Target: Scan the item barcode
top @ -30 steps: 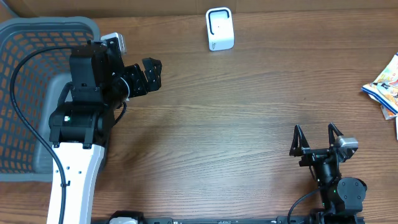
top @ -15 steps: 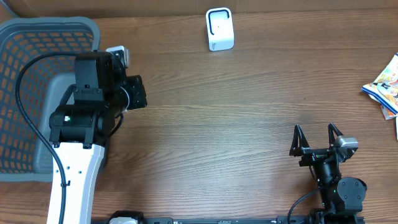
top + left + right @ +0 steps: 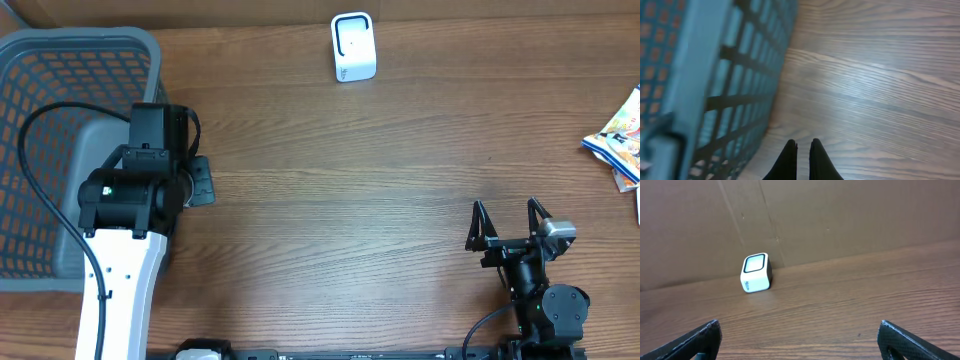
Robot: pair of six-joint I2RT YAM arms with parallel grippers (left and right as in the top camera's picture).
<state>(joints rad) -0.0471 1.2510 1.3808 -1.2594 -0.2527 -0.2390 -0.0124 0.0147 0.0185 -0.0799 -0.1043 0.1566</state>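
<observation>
Overhead view: your left tool (image 3: 203,181) pinched shut, nothing in it, well above surface (image 3: 350,200), just beside grey basket (image 3: 80,38). Left wrist view agrees: fingertips (image 3: 787,162) together, basket wall alongside. Your right tool (image 3: 506,215) spread wide, empty, near front right. Colourful packets (image 3: 618,135) lie at far right edge, well apart from both tools. White scanner (image 3: 353,46) stands at back of surface.

No readable text anywhere right now, small dark mark low on the front of the white scanner (image 3: 756,273) too tiny to make out, bright print on the packets (image 3: 620,135) at the overhead view's right edge, just a colourful blur
</observation>
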